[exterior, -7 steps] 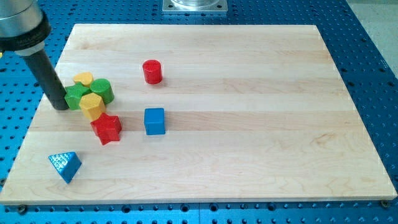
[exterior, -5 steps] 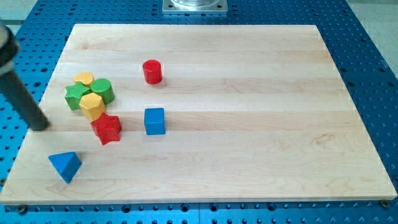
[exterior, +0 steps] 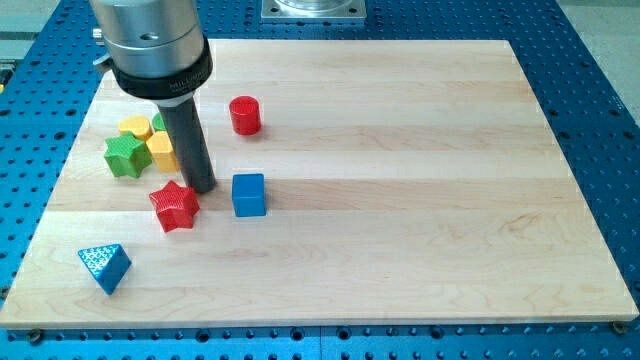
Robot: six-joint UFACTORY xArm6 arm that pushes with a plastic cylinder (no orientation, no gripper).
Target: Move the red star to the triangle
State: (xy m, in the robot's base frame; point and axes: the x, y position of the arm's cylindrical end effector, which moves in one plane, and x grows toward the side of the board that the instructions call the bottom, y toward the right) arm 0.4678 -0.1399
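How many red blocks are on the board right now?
2. The red star lies just below-left of my tip, at the view's left. The red cylinder stands toward the view's top, right of the rod. The rod hides part of the cluster, so another could be concealed.

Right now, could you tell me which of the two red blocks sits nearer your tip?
The red star, just below-left of my tip. The red cylinder stands farther off, toward the view's top.
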